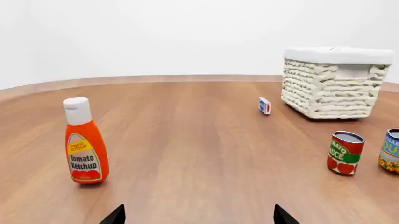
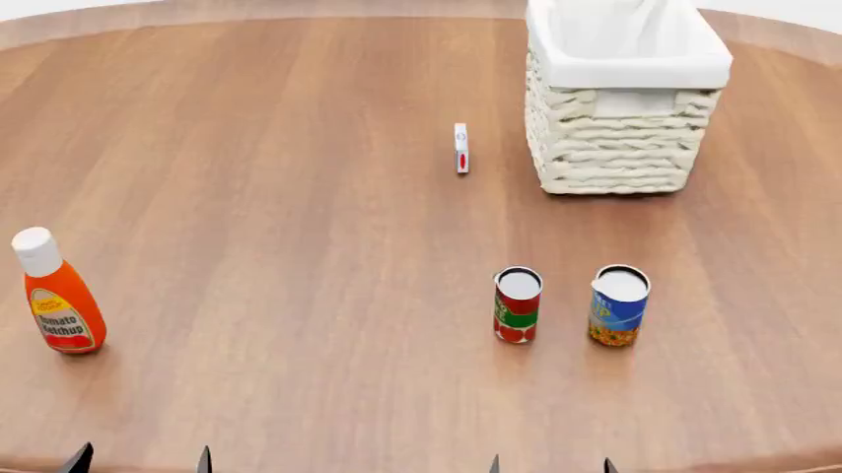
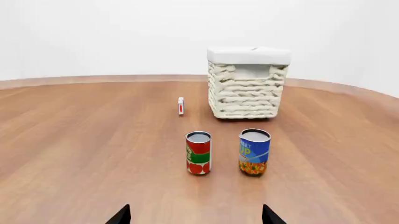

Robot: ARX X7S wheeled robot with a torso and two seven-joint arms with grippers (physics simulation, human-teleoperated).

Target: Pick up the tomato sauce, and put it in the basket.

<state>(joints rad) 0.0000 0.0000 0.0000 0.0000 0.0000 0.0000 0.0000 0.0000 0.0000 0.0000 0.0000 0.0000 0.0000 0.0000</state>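
1. Where the tomato sauce (image 2: 518,305) stood upright, it showed as a small cylindrical can with a red label, a green band and a silver-white top; the right wrist view gave red tomatoes printed low on the label (image 3: 199,153), and the left wrist view part of the lettering (image 1: 345,152).
2. Location: on the table (image 2: 290,217), on the robot's side of the basket (image 2: 624,101) and well apart from it, slightly toward the left of the basket's front face.
3. Basket: large, rectangular, cream woven wicker, white cloth lining folded over the rim; nothing could be made out inside it from the head view.
4. Blue-and-yellow can (image 2: 618,305): upright, just beside the tomato sauce and not touching it, also on the robot's side of the basket.
5. Small white carton with red marking (image 2: 460,148): on edge, near the basket's left side.
6. Ketchup bottle (image 2: 57,294): orange, white cap, upright, far to the left of the basket.
7. Left gripper (image 2: 142,459): only two dark fingertips showed at the picture's edge, spread apart, holding nothing.
8. Right gripper (image 2: 550,464): likewise two fingertips spread apart, holding nothing, on the robot's side of the two cans.
9. Surface: brown wood-grain tabletop with a curved far edge.
10. Room: plain white wall (image 3: 93,37) behind.
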